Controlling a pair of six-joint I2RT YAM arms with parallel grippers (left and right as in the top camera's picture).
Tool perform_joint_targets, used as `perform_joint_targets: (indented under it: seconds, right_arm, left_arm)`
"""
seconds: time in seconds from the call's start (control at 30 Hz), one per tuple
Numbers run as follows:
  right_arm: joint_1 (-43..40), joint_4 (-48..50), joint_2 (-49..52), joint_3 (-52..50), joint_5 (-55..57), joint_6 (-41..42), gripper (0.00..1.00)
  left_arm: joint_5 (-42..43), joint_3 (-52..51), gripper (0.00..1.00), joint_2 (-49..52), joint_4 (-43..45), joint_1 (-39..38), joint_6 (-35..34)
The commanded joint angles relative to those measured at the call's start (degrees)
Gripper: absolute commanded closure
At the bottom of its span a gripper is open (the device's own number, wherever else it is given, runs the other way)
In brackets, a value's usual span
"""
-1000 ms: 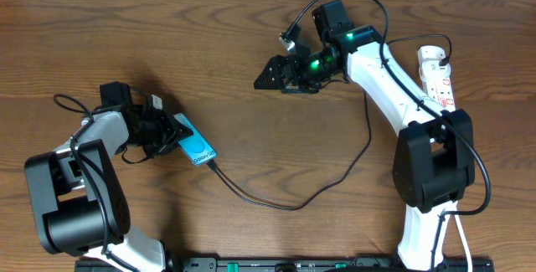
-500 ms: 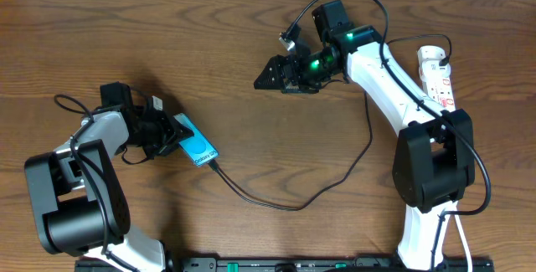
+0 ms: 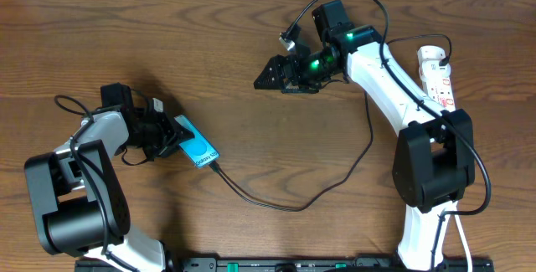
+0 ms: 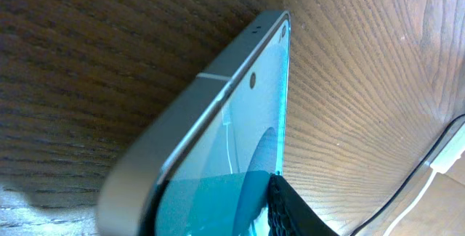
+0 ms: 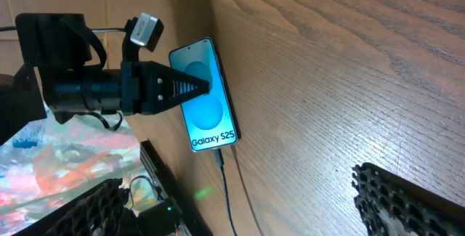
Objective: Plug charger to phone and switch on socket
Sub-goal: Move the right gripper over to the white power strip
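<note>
The phone is held just above the table with its blue screen lit. It also shows in the right wrist view and close up in the left wrist view. My left gripper is shut on the phone's top end, one pad on the screen. The black charger cable has its tip in the phone's bottom edge and loops right toward the white power strip socket. My right gripper is open and empty above the table's middle back.
The right arm's white links lie between the right gripper and the power strip. A black rail runs along the front edge. Thin black wires trail by the left arm.
The left gripper and phone have shifted only very slightly. The right arm has not moved.
</note>
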Motion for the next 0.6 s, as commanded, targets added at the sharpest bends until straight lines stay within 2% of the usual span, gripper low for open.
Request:
perform_joint_targets:
  seconds: [0.0,0.57]
  right_arm:
    - [0.44,-0.04,0.17,0.74,-0.39,-0.81,0.01]
    - [0.44,-0.04,0.20,0.74,-0.39,-0.81,0.01]
  left_arm:
    - [-6.12,-0.57,0.64,0.15,-1.40,0.20,0.52]
    - [-8.07,-0.55,0.62,0.15,-4.00,0.20,0.55]
